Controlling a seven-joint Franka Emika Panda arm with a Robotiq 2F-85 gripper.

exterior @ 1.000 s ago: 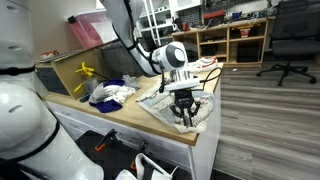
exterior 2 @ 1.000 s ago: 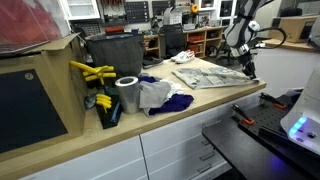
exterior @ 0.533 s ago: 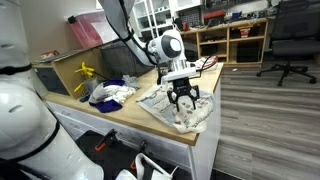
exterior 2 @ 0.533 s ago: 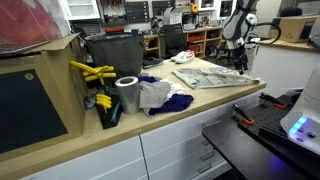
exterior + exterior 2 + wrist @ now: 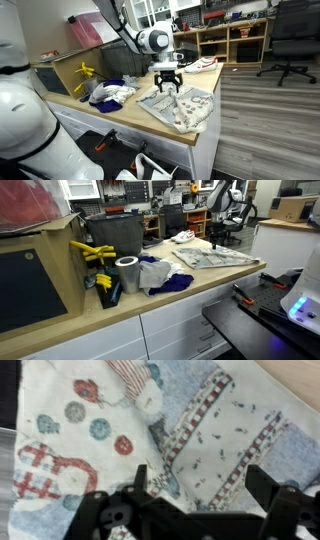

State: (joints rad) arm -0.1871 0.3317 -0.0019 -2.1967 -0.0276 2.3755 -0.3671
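one claw [image 5: 166, 88] spread, above patterned cloth [image 5: 188, 106]

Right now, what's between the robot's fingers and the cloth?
Nothing, just air. In the wrist view the open fingers hang above the cloth, and nothing lies on it beneath them.

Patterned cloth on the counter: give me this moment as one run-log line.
pincer: open, empty | position: above patterned cloth | cloth: spread out on counter, near its corner | contact: none visible
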